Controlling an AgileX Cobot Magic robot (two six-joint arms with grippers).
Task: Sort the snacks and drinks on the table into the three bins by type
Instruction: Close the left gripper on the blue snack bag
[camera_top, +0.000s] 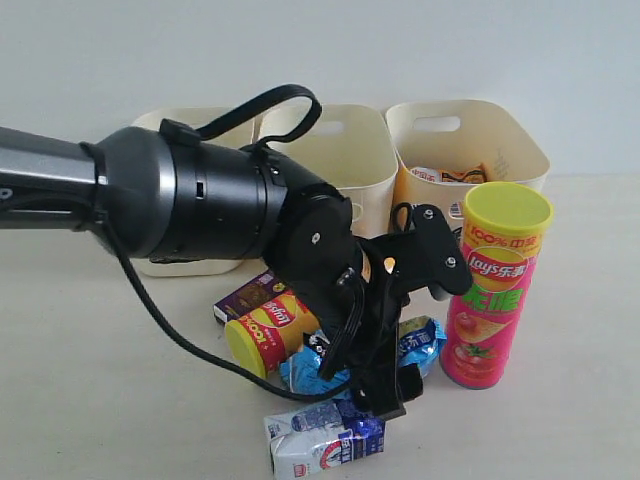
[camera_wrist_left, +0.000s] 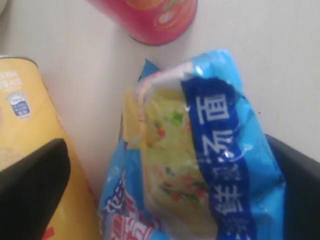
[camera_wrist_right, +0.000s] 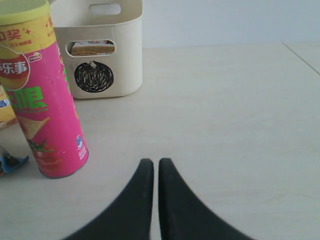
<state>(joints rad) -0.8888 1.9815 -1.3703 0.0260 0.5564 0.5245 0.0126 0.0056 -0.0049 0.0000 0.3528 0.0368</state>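
Note:
My left gripper (camera_top: 372, 375) reaches down over the blue crinkly bag (camera_top: 420, 340), open. In the left wrist view the blue bag (camera_wrist_left: 200, 150) lies between the two black fingers (camera_wrist_left: 30, 185); bare table shows between the bag and the finger over the yellow tube (camera_wrist_left: 20, 120). The yellow tube (camera_top: 268, 332) lies on its side next to the purple box (camera_top: 243, 296). The pink tube (camera_top: 495, 290) stands upright at the right. The milk carton (camera_top: 325, 445) lies at the front. My right gripper (camera_wrist_right: 155, 162) is shut and holds nothing, over bare table near the pink tube (camera_wrist_right: 42, 100).
Three cream bins stand in a row at the back: left (camera_top: 190, 125), mostly behind the arm, middle (camera_top: 345, 150), right (camera_top: 465, 135) holding an orange bag (camera_top: 450, 175). The bin with the scribbled circle (camera_wrist_right: 100, 55) shows in the right wrist view.

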